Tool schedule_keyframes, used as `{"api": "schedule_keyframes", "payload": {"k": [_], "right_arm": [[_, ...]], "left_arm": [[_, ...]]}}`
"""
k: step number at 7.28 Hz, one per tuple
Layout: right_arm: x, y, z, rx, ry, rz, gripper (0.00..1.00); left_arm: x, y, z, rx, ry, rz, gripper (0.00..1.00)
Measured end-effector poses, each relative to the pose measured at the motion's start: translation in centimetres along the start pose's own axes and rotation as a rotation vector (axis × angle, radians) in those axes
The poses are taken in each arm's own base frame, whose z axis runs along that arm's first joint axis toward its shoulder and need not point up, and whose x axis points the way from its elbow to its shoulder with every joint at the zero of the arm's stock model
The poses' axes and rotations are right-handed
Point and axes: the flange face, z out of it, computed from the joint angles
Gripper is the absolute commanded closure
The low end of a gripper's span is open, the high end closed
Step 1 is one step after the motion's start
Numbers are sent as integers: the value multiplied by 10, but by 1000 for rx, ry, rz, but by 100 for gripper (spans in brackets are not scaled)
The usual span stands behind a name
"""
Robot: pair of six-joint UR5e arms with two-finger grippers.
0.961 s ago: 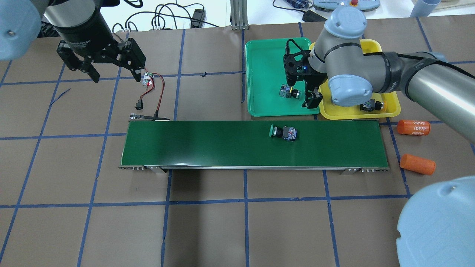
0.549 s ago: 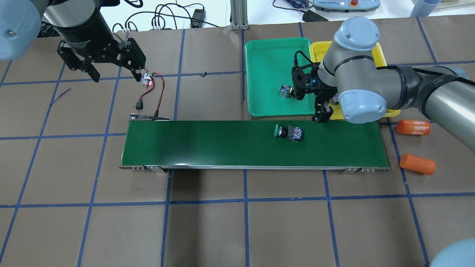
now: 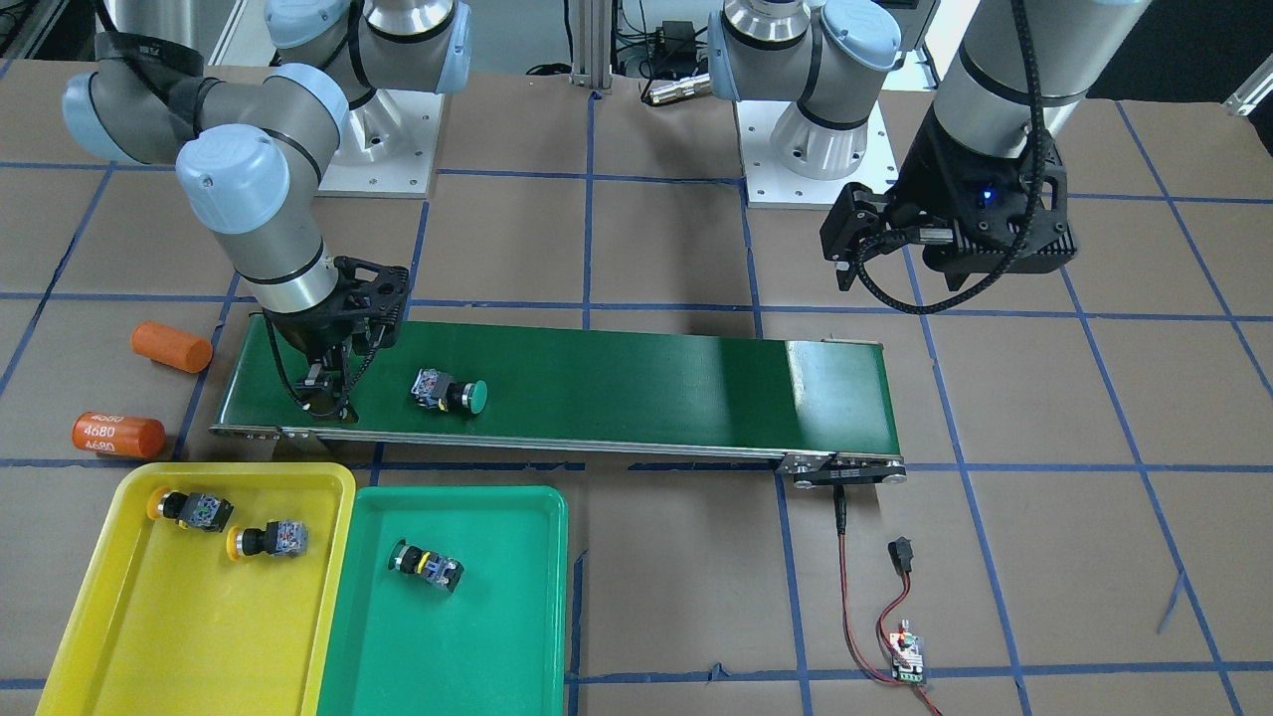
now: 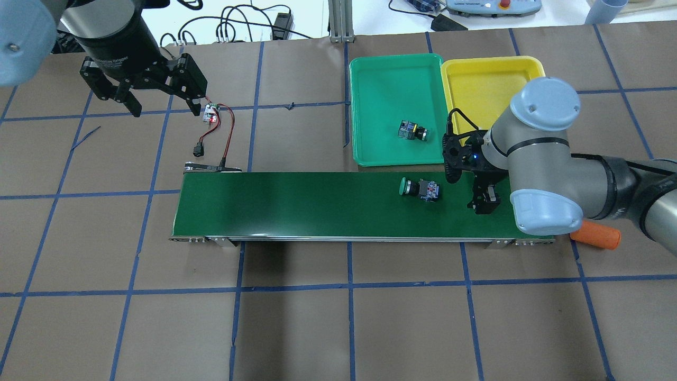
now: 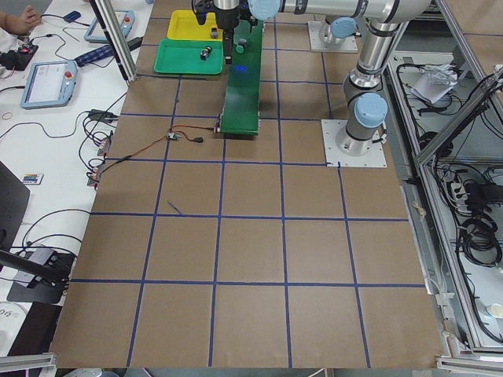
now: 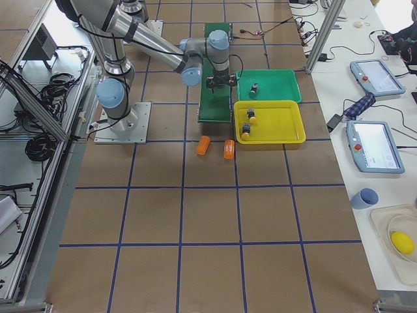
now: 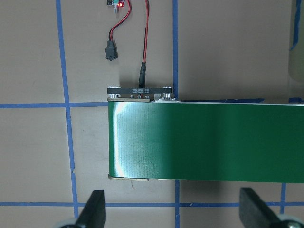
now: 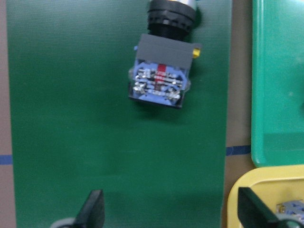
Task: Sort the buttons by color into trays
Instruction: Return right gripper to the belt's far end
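The green-capped button (image 4: 420, 188) is lying on its side on the belt (image 4: 317, 203), its long axis running along the belt and its cap pointing toward the robot's left. It is sitting nearer the belt edge beside the green tray (image 4: 396, 57), with bare belt stretching leftward. The right arm's fingers (image 8: 92, 211) are hanging spread and empty just behind its terminals. The left arm's fingers (image 7: 95, 209) are hovering wide apart, empty, near the belt's left end.
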Motion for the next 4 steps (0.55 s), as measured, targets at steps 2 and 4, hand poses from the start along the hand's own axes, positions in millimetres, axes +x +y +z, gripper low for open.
{"api": "schedule_keyframes", "payload": {"k": [2, 4], "right_arm": [[-9, 4, 5, -4, -18, 18, 0], [-12, 5, 8, -15, -30, 23, 0]], "left_arm": [[0, 1, -1, 2, 0, -1, 0], [0, 1, -1, 2, 0, -1, 0]]}}
